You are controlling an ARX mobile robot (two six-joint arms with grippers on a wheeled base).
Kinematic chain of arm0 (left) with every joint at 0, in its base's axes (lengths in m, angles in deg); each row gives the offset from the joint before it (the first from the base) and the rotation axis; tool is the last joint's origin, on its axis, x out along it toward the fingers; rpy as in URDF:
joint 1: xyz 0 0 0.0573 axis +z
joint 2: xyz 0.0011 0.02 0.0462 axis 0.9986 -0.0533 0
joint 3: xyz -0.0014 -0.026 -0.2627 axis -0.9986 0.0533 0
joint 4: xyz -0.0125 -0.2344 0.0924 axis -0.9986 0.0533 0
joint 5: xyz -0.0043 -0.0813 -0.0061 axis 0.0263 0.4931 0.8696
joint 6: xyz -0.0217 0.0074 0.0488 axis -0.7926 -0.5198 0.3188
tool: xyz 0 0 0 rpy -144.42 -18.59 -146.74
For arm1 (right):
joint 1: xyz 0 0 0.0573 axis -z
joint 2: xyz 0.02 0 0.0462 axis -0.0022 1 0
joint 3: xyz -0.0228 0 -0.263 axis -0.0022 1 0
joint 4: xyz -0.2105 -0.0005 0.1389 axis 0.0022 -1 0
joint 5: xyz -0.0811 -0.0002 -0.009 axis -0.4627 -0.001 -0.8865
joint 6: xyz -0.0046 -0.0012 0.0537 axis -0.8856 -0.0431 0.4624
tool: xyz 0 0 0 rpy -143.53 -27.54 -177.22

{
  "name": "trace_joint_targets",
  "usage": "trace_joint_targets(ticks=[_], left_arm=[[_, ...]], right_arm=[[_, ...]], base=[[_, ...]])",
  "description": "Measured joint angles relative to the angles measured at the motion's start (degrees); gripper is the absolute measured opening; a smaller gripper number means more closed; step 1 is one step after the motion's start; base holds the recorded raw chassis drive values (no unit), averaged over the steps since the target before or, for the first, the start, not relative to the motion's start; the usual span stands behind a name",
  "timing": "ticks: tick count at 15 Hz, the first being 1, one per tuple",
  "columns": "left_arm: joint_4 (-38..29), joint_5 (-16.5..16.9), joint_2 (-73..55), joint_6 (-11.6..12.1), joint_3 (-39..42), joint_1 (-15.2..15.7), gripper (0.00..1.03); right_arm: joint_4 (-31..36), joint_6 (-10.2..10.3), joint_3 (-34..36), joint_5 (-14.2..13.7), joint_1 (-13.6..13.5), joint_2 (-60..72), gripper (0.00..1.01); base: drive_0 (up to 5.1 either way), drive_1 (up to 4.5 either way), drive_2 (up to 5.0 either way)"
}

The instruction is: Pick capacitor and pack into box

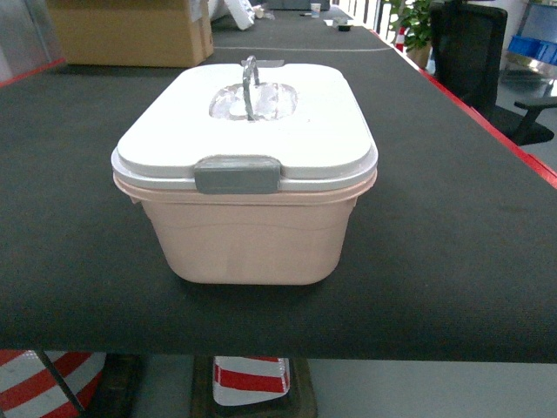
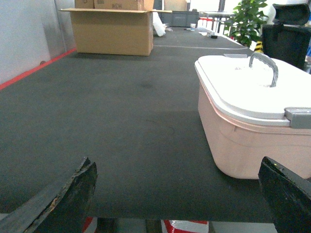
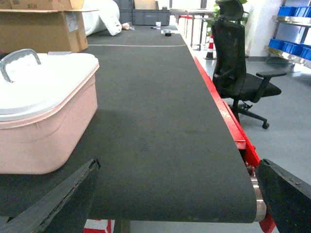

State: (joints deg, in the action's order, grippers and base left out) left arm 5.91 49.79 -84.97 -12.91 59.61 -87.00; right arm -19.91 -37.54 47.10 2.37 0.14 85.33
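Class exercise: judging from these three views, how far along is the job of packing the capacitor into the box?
The job looks done. The box sits with its white lid on and the grey clip down. Nothing is in hand: left gripper and right gripper are open, empty. No capacitor is visible. Nothing seems to remain.

we see only our fingertips. left gripper (image 2: 177,196): two black fingers (image 2: 63,199), broad, blunt, matte; inner edge of one worn, pale scuffs. right gripper (image 3: 177,196): same black fingers (image 3: 284,194), rough chipped edge on one.
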Motion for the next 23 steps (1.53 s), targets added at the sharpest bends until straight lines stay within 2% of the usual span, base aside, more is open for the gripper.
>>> trace_joint_targets(ticks=[23], left_arm=[[0.0, 0.0, 0.0, 0.0, 0.0, 0.0, 0.98]], right_arm=[[0.0, 0.0, 0.0, 0.0, 0.0, 0.0, 0.98]], base=[[0.0, 0.0, 0.0]])
